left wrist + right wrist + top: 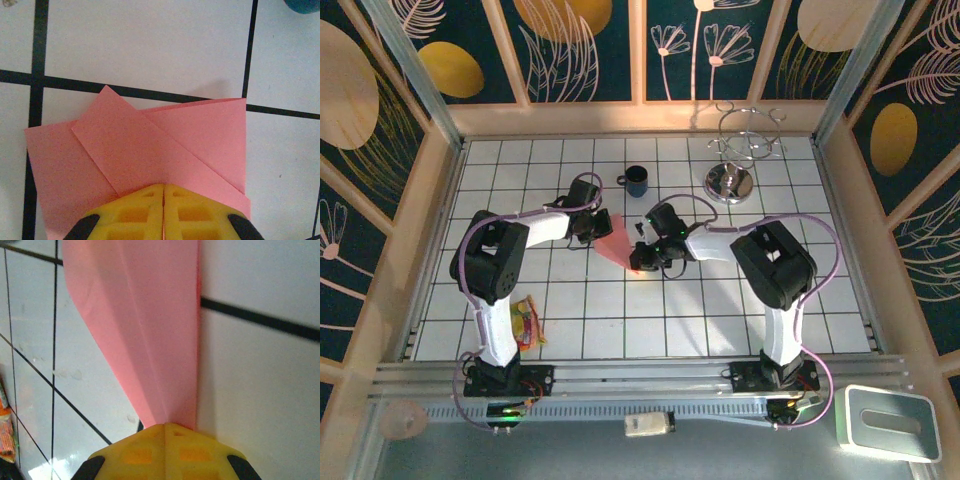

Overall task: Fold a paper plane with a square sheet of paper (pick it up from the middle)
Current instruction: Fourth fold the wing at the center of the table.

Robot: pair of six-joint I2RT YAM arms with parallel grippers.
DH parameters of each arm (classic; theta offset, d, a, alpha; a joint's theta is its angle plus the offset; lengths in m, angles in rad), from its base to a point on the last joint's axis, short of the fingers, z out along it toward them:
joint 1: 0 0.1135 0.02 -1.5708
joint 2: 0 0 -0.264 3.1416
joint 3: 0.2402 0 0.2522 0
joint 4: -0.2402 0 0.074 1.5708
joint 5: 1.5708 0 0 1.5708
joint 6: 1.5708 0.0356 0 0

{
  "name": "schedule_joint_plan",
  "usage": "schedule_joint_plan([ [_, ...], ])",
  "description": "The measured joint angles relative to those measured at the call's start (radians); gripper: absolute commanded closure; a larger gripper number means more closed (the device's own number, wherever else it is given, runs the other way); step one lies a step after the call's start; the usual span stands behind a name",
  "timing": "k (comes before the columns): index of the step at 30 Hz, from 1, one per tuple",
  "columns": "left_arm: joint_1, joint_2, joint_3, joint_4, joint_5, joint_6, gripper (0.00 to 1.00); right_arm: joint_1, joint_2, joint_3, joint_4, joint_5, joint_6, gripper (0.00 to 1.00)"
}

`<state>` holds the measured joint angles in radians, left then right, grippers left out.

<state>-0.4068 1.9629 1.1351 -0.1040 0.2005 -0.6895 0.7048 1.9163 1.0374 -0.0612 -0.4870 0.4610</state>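
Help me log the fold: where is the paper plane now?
In the top view the paper plane is mid-table, pinched between the left gripper and right gripper, on the near side of the mug.

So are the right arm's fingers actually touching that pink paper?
Touching. The right wrist view shows the yellow right fingers shut on the pink paper, whose narrow end runs in between their tips.

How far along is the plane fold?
Done: the paper plane already has diagonal flaps folded over, and in the right wrist view it tapers to a narrow end. In hand: the left gripper and right gripper are each shut on opposite ends. Left: any final creasing, if needed, and the release.
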Motion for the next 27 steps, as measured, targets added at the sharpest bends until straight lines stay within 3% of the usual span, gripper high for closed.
schedule_joint_plan([
  [13, 0.001, -0.005, -0.008, 0.014, 0.002, 0.000, 0.91, 0.004, -0.119, -0.124, -0.048, 0.028, 0.000, 0.97],
  [17, 0.002, -0.012, -0.014, 0.020, 0.011, 0.004, 0.87, 0.000, -0.176, -0.144, -0.042, 0.053, 0.028, 0.88],
  [21, 0.006, -0.047, -0.023, 0.009, 0.036, 0.005, 0.75, -0.019, -0.228, -0.147, 0.053, 0.056, 0.088, 0.72],
  [27, 0.012, -0.225, -0.070, 0.051, 0.067, -0.034, 0.51, -0.056, -0.184, -0.119, 0.191, 0.056, 0.156, 0.62],
])
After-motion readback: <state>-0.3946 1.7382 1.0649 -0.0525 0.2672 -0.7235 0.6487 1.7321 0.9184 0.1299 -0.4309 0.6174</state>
